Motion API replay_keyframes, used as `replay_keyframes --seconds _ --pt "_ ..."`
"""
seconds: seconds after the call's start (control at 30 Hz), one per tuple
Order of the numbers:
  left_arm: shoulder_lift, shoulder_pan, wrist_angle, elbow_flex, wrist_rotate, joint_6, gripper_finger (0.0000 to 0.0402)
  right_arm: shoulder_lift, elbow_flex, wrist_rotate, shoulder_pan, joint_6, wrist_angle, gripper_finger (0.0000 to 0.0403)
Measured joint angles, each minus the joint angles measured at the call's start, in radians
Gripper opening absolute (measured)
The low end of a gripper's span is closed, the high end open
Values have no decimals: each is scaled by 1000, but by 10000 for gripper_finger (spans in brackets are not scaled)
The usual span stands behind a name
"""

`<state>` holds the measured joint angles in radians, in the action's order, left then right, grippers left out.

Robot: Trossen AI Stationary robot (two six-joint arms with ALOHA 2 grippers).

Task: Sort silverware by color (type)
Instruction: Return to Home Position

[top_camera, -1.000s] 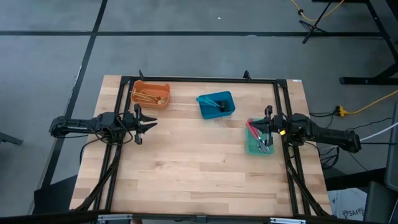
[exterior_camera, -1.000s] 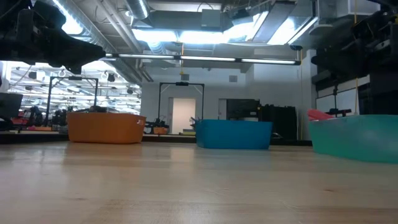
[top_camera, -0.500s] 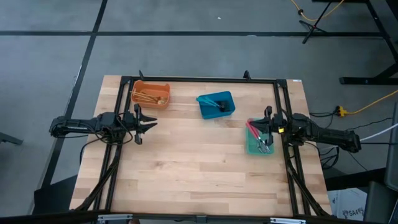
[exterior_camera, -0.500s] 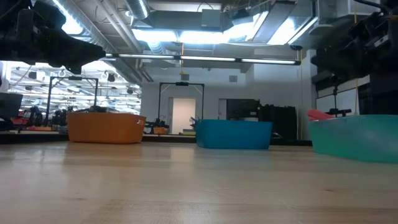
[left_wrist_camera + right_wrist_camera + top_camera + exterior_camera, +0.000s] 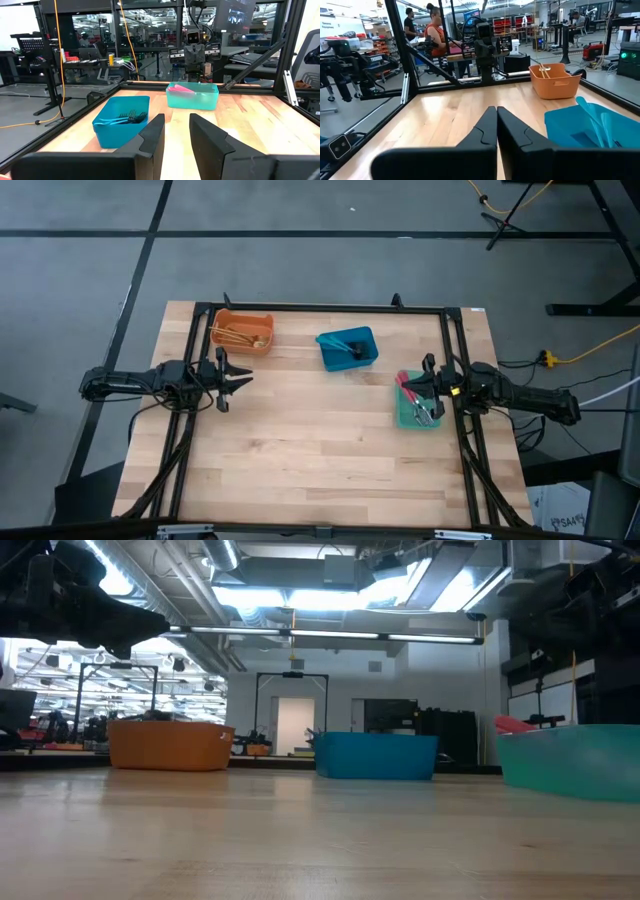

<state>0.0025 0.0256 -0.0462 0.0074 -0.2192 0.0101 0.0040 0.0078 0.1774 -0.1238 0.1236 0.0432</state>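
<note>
The silverware lies in three bins. Gold pieces (image 5: 232,336) are in the orange bin (image 5: 243,332), dark grey forks (image 5: 131,118) in the blue bin (image 5: 347,348), and red (image 5: 408,390) and silver-grey pieces (image 5: 424,412) in the green bin (image 5: 418,404). My left gripper (image 5: 240,377) hovers level at the table's left side, open and holding nothing; its fingers (image 5: 150,137) stand apart. My right gripper (image 5: 420,383) hovers level over the green bin's far end, shut with nothing between its fingers (image 5: 490,127).
A black frame (image 5: 320,308) runs along the table's far edge and down both sides. Bare wood spreads across the middle and near part of the table (image 5: 320,450). Beyond the table there are people (image 5: 437,35) and workshop equipment.
My right gripper has swung a little level, its fingertips going toward the near side, while staying over the green bin. Its fingers have stayed shut. The bins and silverware have not moved.
</note>
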Motion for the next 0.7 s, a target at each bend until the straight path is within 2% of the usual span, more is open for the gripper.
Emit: replay_keyframes --seconds 0.3,0.43,0.6,0.7 --pt "0 0 0 0 0 0 84 0 0 -4 10 52 0 1" --pt "0 0 0 0 0 0 84 0 0 -64 81 37 -10 0" --pt "0 0 0 0 0 0 84 0 0 -200 170 -66 -24 0" --pt "0 0 0 0 0 0 84 0 0 -217 191 -131 -22 0"
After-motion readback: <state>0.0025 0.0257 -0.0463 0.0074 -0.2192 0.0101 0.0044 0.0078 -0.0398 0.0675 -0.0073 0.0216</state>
